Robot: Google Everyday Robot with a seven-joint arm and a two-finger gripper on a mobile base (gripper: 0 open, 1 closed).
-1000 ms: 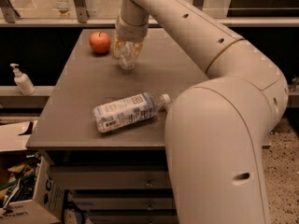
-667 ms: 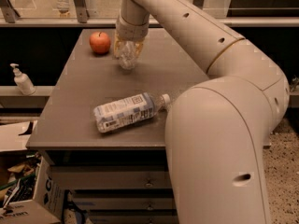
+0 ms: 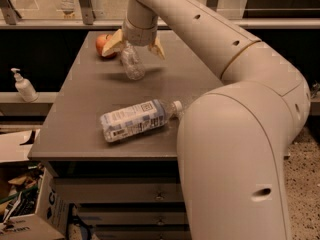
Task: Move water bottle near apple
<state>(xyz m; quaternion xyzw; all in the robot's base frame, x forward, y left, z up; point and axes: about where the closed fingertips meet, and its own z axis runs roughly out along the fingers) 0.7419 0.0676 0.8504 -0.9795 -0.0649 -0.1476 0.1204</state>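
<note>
The small clear crinkled water bottle (image 3: 132,63) lies on its side on the grey table (image 3: 90,109), just right of the red-orange apple (image 3: 103,45) at the far left of the tabletop. My gripper (image 3: 136,46) hangs right above the bottle, and its tan fingers (image 3: 114,42) are spread wide on either side, clear of it. The left finger covers part of the apple.
A larger bottle with a white-blue label and white cap (image 3: 137,119) lies on its side near the table's front edge. A white pump dispenser (image 3: 23,85) stands on a ledge to the left. Cardboard boxes (image 3: 20,214) sit on the floor at lower left. My arm spans the right side.
The gripper's fingers, shut on the water bottle before, have spread open. The bottle now rests on the table beside the apple.
</note>
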